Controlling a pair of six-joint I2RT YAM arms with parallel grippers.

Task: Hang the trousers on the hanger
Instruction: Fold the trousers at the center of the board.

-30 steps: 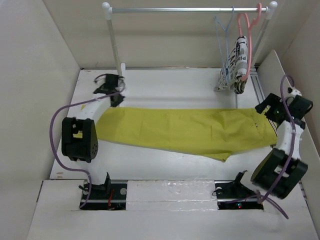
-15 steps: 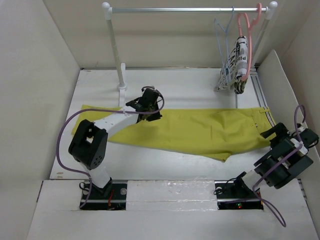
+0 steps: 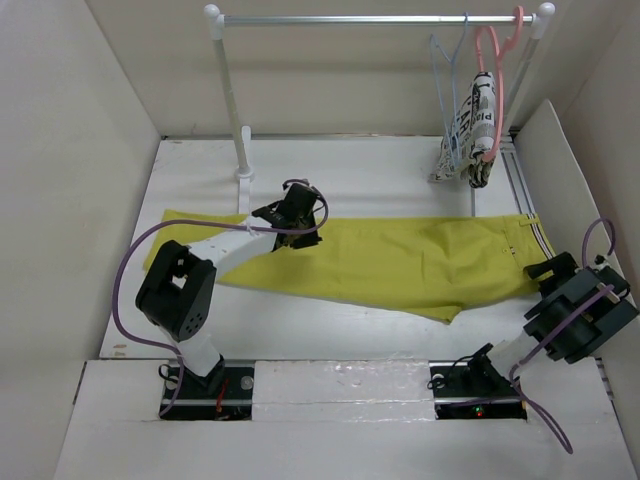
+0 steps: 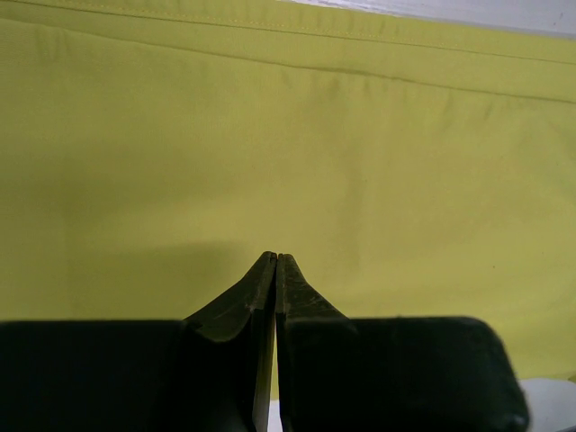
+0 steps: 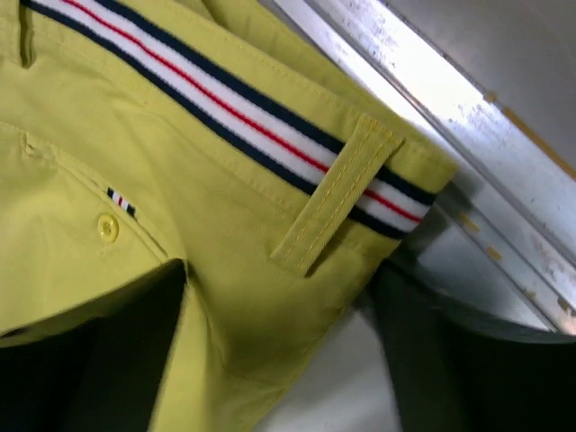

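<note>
The trousers (image 3: 400, 262) lie flat across the worktop (image 3: 380, 175), with the legs toward the left edge and the waistband (image 5: 270, 126) at the right edge. The left gripper (image 3: 298, 215) is closed tight, empty, over a leg. The right gripper (image 3: 552, 270) gapes wide at the waistband. The hanger (image 3: 445, 85) hangs from the rail (image 3: 380, 18) above the far right corner, beside a pink hanger (image 3: 490, 60).

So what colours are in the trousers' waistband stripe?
Waistband stripe: white, navy-edged, red centreline; best in the right wrist view.
</note>
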